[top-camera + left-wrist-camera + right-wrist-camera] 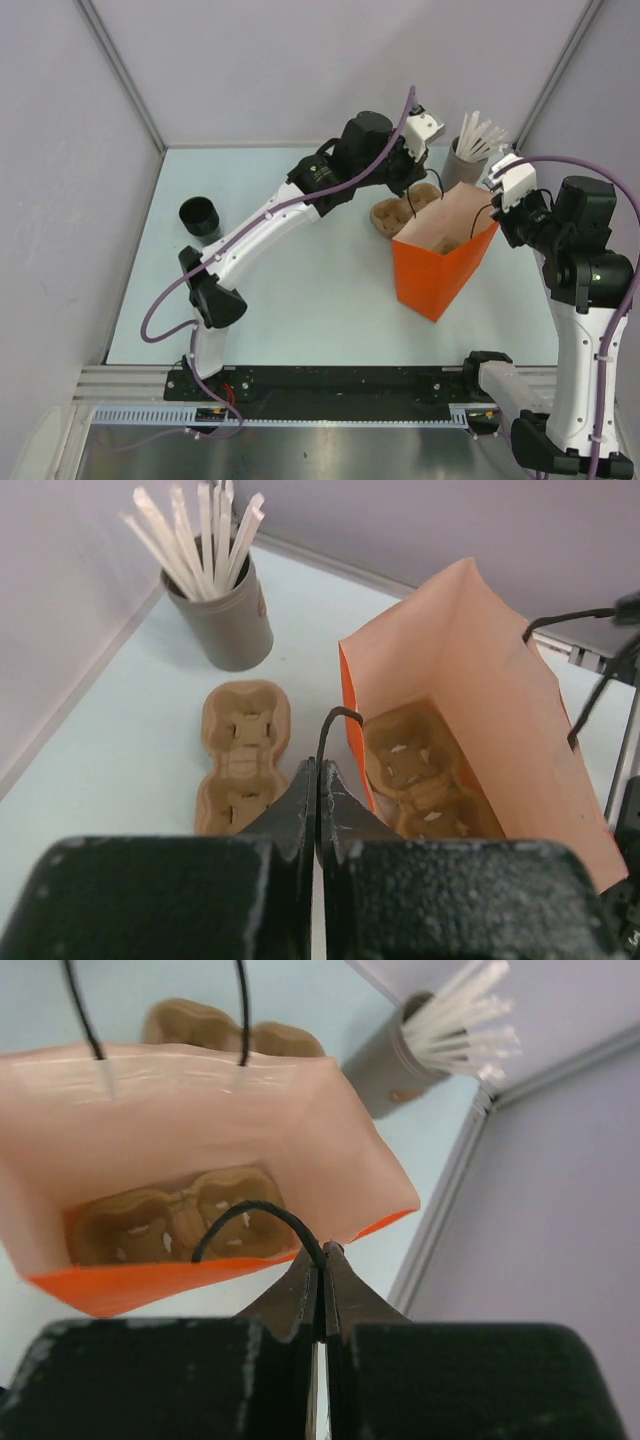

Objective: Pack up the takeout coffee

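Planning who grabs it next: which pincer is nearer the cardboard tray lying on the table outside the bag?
Left. The left pincer grips a bag handle right by that tray. The right pincer grips the other handle, with the orange bag between it and the tray.

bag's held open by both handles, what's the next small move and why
Probably open the left gripper and let its handle go. The right gripper pinches the other, so the bag should stay up. The tray inside is empty, and the one black cup in view stands near the left arm.
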`<act>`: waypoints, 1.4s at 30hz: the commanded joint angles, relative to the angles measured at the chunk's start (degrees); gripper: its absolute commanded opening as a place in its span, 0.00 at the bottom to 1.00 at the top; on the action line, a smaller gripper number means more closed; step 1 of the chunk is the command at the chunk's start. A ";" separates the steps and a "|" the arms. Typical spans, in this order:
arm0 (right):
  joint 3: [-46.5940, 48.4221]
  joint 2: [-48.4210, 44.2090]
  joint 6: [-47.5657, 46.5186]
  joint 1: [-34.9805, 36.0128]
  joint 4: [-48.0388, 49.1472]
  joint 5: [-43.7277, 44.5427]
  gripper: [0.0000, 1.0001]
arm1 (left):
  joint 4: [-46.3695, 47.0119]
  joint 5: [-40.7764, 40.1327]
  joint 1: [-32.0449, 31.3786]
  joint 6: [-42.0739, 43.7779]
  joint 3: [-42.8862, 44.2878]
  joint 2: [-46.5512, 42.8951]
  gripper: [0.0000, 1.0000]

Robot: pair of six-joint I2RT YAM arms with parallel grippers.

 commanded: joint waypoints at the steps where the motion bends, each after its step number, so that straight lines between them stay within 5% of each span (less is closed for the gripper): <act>1: -2.64 -0.96 1.23 -5.15 6.67 3.89 0.00 | 10.66 -1.48 -1.78 -0.34 2.22 0.96 0.00; 6: -7.30 -0.17 0.70 -16.04 12.90 0.38 0.00 | 17.17 -5.69 -3.27 0.28 7.48 6.14 0.00; 12: -7.84 1.76 2.63 -31.85 18.18 -17.00 0.00 | 20.87 -8.24 -5.21 2.83 11.18 10.27 0.00; 18: -7.83 2.90 3.25 -35.48 18.89 -20.28 0.00 | 23.06 -9.12 -5.74 2.56 10.83 12.64 0.02; 26: -7.83 3.96 -1.22 -36.37 13.98 -22.92 0.02 | 25.44 -11.23 -7.23 4.15 11.89 15.20 0.31; 36: -7.83 0.37 -6.77 -36.37 10.72 -23.80 0.74 | 23.95 -13.25 -7.23 4.58 12.67 12.74 0.66; 42: -4.94 -0.87 -13.79 -36.28 3.88 -24.94 1.00 | 19.22 -14.66 -6.44 4.50 12.24 7.92 0.82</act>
